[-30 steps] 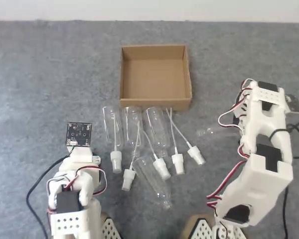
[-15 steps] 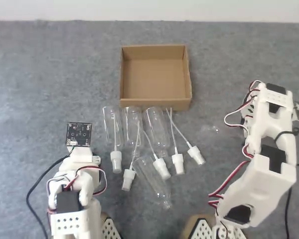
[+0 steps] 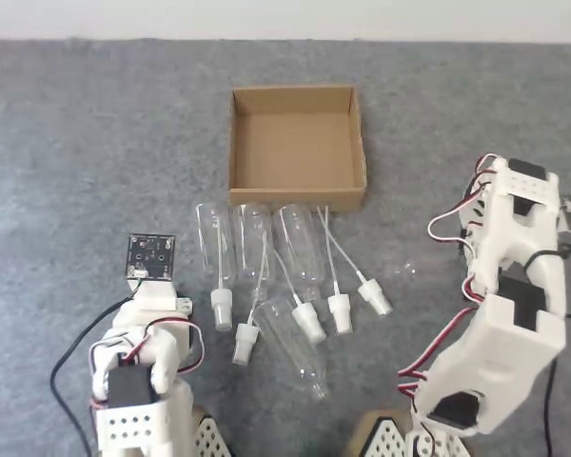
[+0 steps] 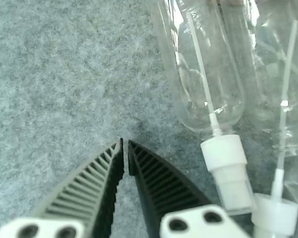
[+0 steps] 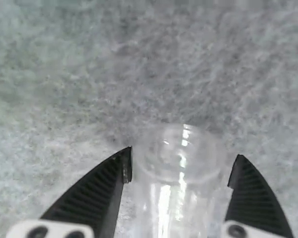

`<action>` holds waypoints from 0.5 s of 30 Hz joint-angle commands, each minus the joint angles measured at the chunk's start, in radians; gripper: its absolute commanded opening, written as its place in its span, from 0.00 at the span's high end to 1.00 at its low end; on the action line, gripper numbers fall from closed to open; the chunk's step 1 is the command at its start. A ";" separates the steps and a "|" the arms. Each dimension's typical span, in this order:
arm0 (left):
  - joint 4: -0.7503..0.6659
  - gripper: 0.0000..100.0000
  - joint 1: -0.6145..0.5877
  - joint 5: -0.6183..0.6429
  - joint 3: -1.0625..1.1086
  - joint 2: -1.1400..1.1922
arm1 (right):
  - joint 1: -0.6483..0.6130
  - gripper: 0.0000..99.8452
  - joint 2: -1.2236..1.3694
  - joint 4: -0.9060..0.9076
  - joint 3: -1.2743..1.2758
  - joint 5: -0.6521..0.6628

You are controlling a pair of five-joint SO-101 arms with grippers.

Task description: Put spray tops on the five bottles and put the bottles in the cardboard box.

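Observation:
Three clear bottles (image 3: 252, 238) lie side by side just in front of the cardboard box (image 3: 358, 143), and one more bottle (image 3: 295, 338) lies nearer the arms. Several white spray tops (image 3: 309, 322) with long tubes lie among them. My left gripper (image 4: 125, 144) is shut and holds nothing, low over the carpet beside a bottle (image 4: 203, 64) and a spray top (image 4: 228, 168). My right gripper (image 5: 181, 158) has its fingers on either side of another clear bottle (image 5: 176, 198), whose faint end (image 3: 409, 269) pokes out left of the right arm (image 3: 509, 286).
The box is open at the top and has nothing in it. Grey carpet covers the whole table. The left arm (image 3: 138, 352) stands at the near left, with bare carpet to its left and around the box's sides.
The right arm has drawn back to the right and toward the near side, and its gripper has opened wide around the clear bottle. The left arm has kept still.

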 commanded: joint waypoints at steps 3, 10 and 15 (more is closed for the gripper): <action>0.006 0.98 -0.002 -0.003 -0.012 -0.021 | 0.005 0.71 -0.085 0.206 -0.193 0.005; 0.006 0.98 -0.002 -0.003 -0.012 -0.021 | -0.008 0.71 -0.085 0.346 -0.302 0.060; 0.006 0.98 -0.002 -0.003 -0.012 -0.021 | -0.068 0.71 -0.085 0.441 -0.362 0.103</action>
